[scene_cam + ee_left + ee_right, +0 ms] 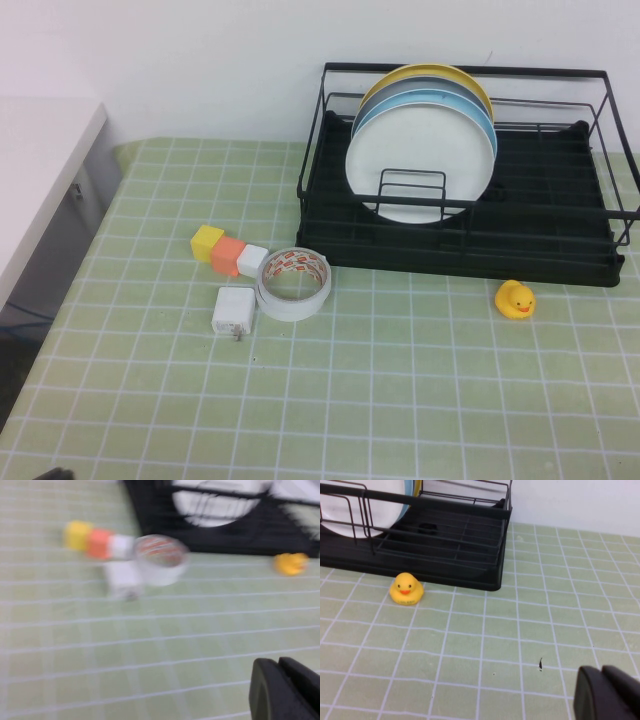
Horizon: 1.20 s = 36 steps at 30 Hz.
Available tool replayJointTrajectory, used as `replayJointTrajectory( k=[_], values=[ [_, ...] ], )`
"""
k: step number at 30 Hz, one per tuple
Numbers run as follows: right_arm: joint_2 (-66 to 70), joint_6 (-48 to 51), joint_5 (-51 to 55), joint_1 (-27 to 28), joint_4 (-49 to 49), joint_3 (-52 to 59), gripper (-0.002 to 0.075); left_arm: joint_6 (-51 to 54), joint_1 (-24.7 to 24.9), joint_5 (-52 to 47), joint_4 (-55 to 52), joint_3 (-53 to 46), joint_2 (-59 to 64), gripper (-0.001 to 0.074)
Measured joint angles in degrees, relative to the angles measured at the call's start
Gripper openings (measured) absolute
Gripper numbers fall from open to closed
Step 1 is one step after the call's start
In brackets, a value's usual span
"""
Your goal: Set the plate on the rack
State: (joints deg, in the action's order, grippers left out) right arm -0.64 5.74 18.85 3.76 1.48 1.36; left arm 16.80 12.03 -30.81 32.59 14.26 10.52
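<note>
The white plate (420, 165) stands upright in the black wire rack (560, 250), in front of a light blue plate (470, 105) and a yellow plate (420, 72). The white plate also shows in the left wrist view (215, 505) and in the right wrist view (345, 515). My left gripper (279, 662) is shut and empty, over the green mat, well in front of the rack (240, 537). My right gripper (601, 670) is shut and empty over the mat, in front of the rack's right end (445, 540). Only a bit of my left gripper shows in the high view.
A yellow rubber duck (515, 299) sits in front of the rack's right part. A tape roll (294, 283), a white charger (233, 312) and yellow (207, 241), orange (228, 254) and white (252, 260) blocks lie left of the rack. A white counter (40, 170) stands at far left.
</note>
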Motion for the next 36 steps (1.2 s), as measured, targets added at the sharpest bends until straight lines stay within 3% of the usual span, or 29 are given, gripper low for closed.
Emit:
replayJointTrajectory(
  k=[2, 6, 9, 15, 36],
  values=[
    [0.00, 0.00, 0.02, 0.00, 0.00, 0.00, 0.0009, -6.83, 0.00, 0.32, -7.81, -0.89, -1.46, -0.0001],
    [0.00, 0.00, 0.02, 0.00, -0.12, 0.00, 0.0009, -30.20, 0.00, 1.09, -24.05, -3.20, -6.47, -0.0001],
    [0.00, 0.00, 0.02, 0.00, -0.12, 0.00, 0.0009, -36.15, 0.00, 4.44, -30.72, -7.58, -10.15, -0.0001],
    [0.00, 0.00, 0.12, 0.00, -0.23, 0.00, 0.0009, -36.90, 0.00, 14.50, -32.90, -15.28, -11.04, -0.0001],
    [0.00, 0.00, 0.12, 0.00, -0.23, 0.00, 0.0009, -33.86, 0.00, 12.99, -32.91, -15.28, -11.14, -0.0001]
  ],
)
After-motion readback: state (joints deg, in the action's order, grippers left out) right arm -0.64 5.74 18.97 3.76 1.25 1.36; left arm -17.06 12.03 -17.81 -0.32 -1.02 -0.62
